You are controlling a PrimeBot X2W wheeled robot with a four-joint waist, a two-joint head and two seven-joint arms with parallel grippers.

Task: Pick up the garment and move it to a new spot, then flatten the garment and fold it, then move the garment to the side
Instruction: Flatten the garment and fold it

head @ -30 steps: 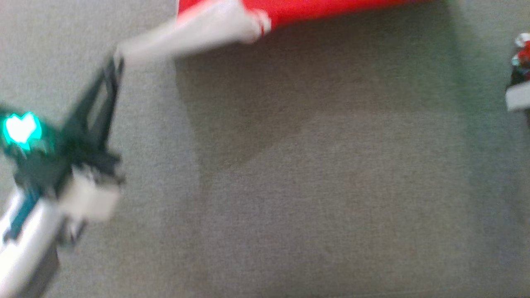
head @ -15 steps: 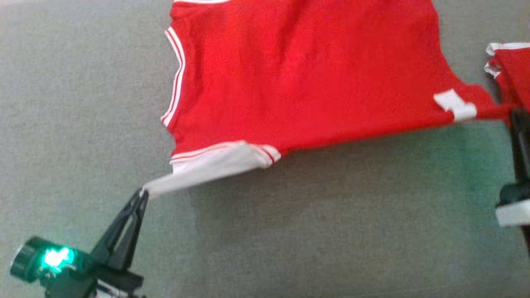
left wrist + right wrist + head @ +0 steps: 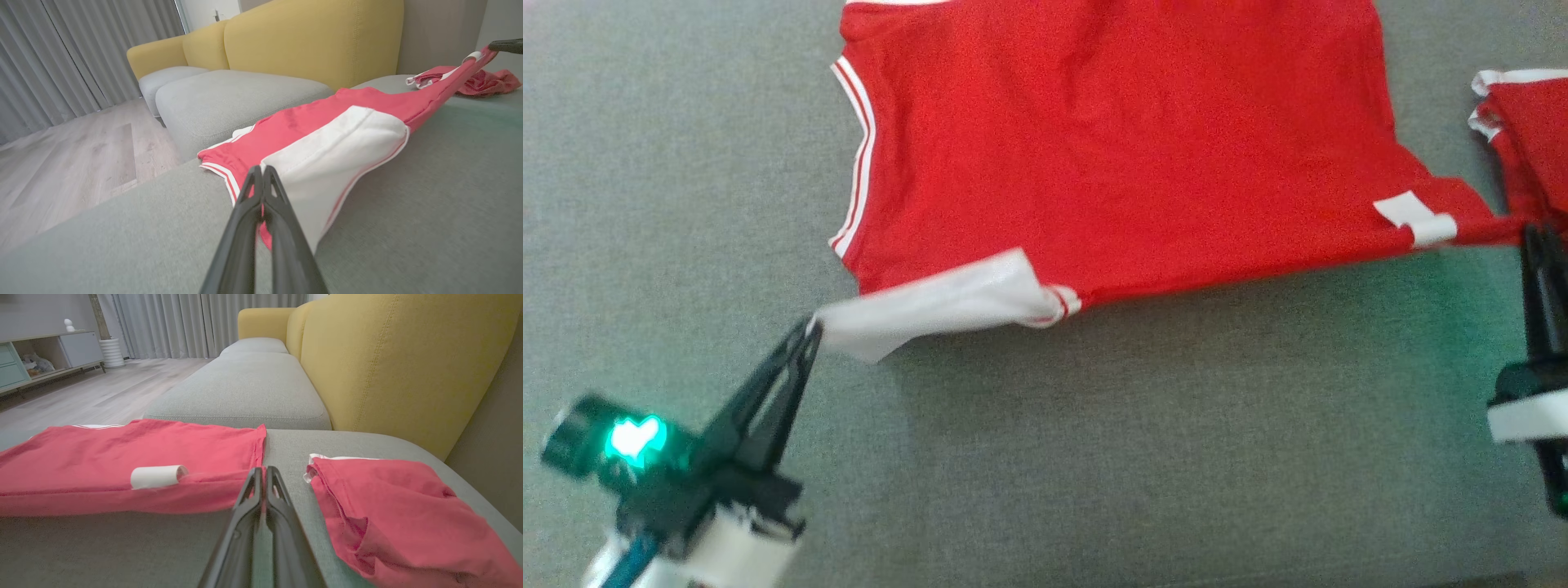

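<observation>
Garment [image 3: 1111, 147]: left gripper [image 3: 809, 328], right gripper [image 3: 1538, 235] pinched shut on near corners; white hem [image 3: 947, 302] had slackened; I judged laydown nearly finished.

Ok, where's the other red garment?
The second red garment lies at the head view's far right on the grey cushion, beside the held garment, past the right gripper.

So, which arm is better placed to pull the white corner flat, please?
Left, probably: the left end effector is shut on the garment's white corner; the right end effector grips the far red corner.
</observation>
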